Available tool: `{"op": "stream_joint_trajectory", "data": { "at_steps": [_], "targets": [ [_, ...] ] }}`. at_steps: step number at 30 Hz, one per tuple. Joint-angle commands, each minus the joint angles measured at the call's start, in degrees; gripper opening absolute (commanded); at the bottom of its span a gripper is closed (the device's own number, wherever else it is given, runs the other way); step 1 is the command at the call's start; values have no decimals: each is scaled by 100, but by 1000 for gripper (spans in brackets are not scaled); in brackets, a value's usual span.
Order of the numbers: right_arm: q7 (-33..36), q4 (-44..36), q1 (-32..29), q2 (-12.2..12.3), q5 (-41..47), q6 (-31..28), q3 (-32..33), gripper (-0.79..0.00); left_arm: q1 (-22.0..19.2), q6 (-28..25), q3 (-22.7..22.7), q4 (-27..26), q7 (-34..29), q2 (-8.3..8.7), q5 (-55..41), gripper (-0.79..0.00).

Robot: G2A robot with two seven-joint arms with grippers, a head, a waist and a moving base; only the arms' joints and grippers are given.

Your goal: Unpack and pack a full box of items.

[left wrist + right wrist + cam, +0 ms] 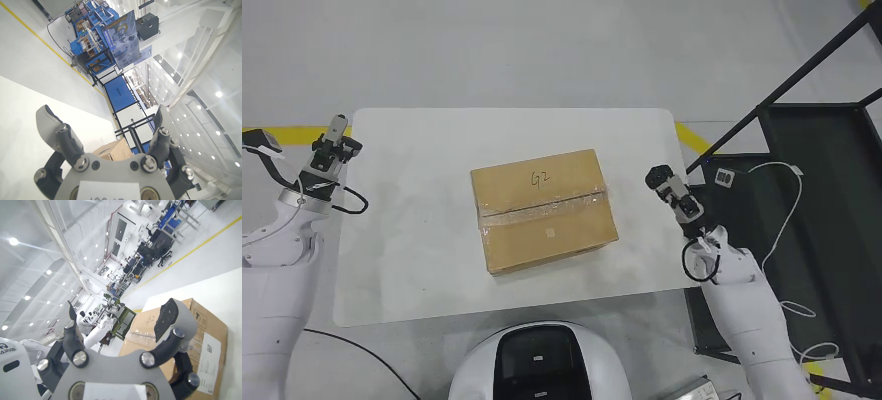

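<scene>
A brown cardboard box [542, 235] is being kept shut with clear tape [562, 203]. It is sitting in the middle of the white table [412, 270]. The left gripper [337, 140] is being held by the table's far left corner, well apart from the box. Its fingers [47, 117] are being held wide apart, with nothing between them. The right gripper [664, 183] is being held over the table's right edge, near the box. Its fingers are spread apart too, and nothing is being gripped.
</scene>
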Motion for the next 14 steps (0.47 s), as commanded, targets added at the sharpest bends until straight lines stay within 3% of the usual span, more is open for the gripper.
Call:
{"op": "stream_joint_trajectory", "data": {
  "at_steps": [1, 6, 14],
  "targets": [
    [-290, -33, -107, -22, -199, -228, 26, 0, 0, 0, 0, 0, 0, 0, 0, 0],
    [-717, -78, -192, -61, -383, -420, 65, 0, 0, 0, 0, 0, 0, 0, 0, 0],
    [-717, -78, -192, -61, -383, -420, 65, 0, 0, 0, 0, 0, 0, 0, 0, -1]
  ]
}}
